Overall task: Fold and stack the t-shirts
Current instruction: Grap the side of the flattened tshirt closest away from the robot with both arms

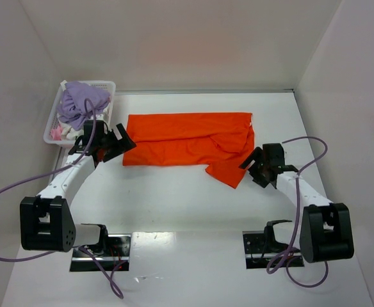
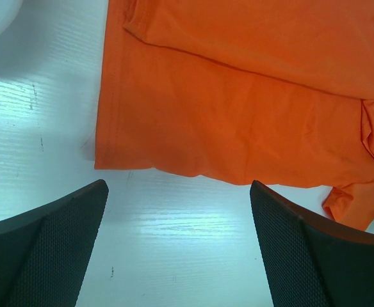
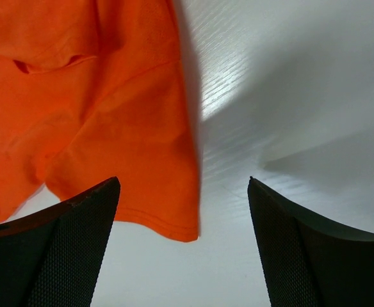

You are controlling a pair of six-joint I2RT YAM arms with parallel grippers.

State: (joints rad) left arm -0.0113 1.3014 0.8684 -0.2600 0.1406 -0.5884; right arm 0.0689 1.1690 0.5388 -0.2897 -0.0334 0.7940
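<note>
Between tools, orange t-shirt (image 1: 187,139) lies flat; left tool (image 1: 114,142), right tool (image 1: 259,165) agape, empty.

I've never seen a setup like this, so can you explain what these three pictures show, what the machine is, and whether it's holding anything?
These are two robot arms bolted at the near edge of a white table. The wide picture comes from a fixed camera above and behind them. The other two come from small cameras on each wrist, looking out between that arm's own two dark fingers.

On the table lies an orange t-shirt, folded into a long band, with one sleeve end sticking out toward the right arm. At the far left stands a white basket with a lilac garment heaped in it.

The left pincer sits by the shirt's left edge, and the right pincer by its right end. Both are open and holding nothing.
</note>
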